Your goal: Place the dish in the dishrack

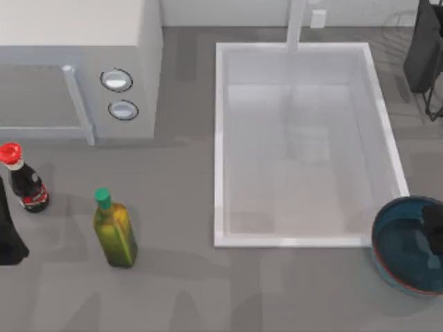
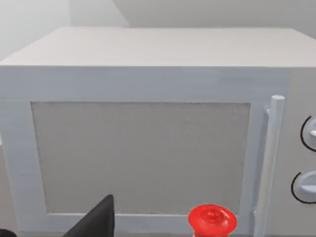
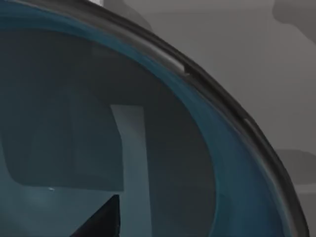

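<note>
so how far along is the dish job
Early. Nothing is done: the dish sits on the table at the sink's near right corner. In hand: the right gripper is over the dish's inside. Left: grasp it and carry it to the dishrack at far right.

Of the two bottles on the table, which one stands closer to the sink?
The green-capped oil bottle; the red-capped dark bottle stands farther from the sink, by the table's left edge.

Teal-blue dish (image 1: pixel 405 249), white sink (image 1: pixel 221 138), red-capped dark bottle (image 1: pixel 24 181).
</note>
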Controlling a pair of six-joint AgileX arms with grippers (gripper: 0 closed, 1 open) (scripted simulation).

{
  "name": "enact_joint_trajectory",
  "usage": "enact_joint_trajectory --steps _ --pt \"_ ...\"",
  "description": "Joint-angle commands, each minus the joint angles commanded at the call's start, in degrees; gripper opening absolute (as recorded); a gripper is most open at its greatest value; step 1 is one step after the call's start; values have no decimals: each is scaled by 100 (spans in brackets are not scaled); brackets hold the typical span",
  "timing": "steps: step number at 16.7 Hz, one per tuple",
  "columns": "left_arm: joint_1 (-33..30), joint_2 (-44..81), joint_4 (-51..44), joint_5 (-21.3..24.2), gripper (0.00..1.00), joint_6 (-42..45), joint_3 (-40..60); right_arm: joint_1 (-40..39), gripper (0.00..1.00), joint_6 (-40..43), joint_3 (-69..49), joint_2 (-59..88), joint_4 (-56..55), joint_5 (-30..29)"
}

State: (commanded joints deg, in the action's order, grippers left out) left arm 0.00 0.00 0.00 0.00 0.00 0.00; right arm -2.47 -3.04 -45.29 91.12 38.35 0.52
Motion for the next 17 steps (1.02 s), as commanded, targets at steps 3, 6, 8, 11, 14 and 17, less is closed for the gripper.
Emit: enact_joint_trajectory --steps 3,6,8,11,14,17 --pt "0 0 0 0 100 0 0 0 62 0 0 0 0 0" --pt "0 0 0 0 100 0 0 0 40 0 0 0 0 0" --pt "0 0 0 0 100 0 0 0 25 0 0 0 0 0" --pt "0 0 0 0 100 0 0 0 2 0 0 0 0 0" --pt "0 0 0 0 100 0 0 0 0 0 0 0 0 0" --pt "0 0 0 0 100 0 0 0 0 0 0 0 0 0"
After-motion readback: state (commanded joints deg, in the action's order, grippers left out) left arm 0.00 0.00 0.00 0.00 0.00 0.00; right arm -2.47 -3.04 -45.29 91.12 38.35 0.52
